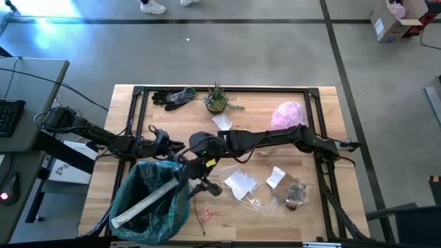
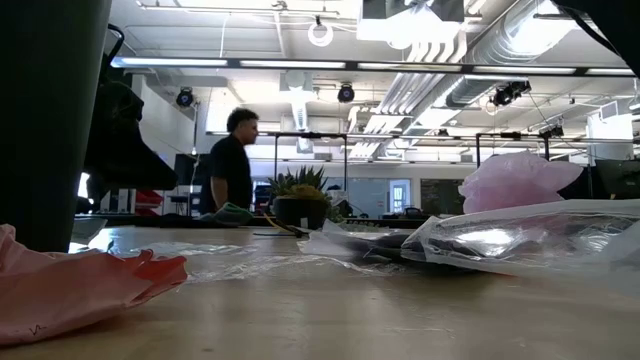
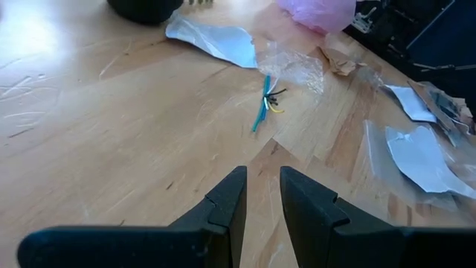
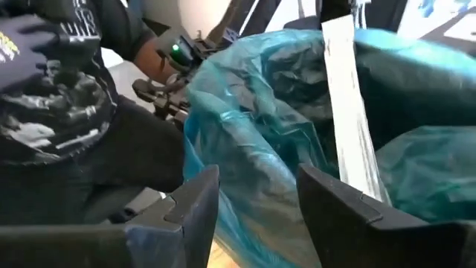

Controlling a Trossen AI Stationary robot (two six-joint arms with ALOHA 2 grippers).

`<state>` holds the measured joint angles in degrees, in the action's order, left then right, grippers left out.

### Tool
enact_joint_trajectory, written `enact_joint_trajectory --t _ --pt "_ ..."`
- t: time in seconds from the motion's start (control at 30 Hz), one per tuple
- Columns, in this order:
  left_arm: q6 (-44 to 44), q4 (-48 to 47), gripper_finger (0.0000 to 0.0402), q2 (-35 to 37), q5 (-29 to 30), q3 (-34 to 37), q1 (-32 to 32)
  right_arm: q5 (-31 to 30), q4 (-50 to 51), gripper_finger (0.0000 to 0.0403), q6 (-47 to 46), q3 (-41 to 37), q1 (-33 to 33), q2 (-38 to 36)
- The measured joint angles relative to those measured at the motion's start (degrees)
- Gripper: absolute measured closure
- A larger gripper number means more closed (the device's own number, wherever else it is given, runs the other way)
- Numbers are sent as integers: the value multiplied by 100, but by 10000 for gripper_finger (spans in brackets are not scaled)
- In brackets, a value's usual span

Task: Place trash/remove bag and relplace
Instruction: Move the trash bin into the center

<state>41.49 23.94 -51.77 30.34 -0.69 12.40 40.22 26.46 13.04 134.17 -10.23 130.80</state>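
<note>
The teal bag [image 1: 165,215] [image 4: 260,126] lines a dark bin at the table's near left. A long silvery wrapper [image 1: 145,205] [image 4: 349,112] lies slanting in its mouth. My right gripper [image 1: 193,169] [image 4: 256,201] hangs open at the bag's far right rim, with the bag's wrinkled rim just ahead of its fingers. My left gripper [image 1: 165,143] [image 3: 260,197] waits open above bare wood, beyond the bin's far side. More trash lies right of the bin: white paper scraps [image 1: 240,182] [image 1: 275,177], clear wrappers [image 2: 530,235] and a brownish lump [image 1: 296,196].
A pale pink bag [image 1: 288,114], a small plant [image 1: 217,100] and dark gloves [image 1: 172,98] sit along the far side. A white scrap [image 3: 223,41] and a small bundle of teal ties [image 3: 262,108] lie mid-table. A pink scrap [image 2: 70,285] lies near the front edge. A person [image 2: 235,160] stands in the room behind.
</note>
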Motion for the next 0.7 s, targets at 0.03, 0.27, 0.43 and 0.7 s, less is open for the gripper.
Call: enact_joint_trajectory --t 0.03,0.27,0.43,0.7 --pt "9 2 334 0 3 0 -2 -18 -27 236 91 0 -25 -1" --pt "46 -1 334 0 -30 0 -2 -343 26 236 645 0 -163 -2" --pt "44 -2 334 0 -10 0 -1 -762 27 236 990 0 -217 -2" --pt "44 -2 334 0 24 0 0 -790 -4 236 1211 0 -250 -4"
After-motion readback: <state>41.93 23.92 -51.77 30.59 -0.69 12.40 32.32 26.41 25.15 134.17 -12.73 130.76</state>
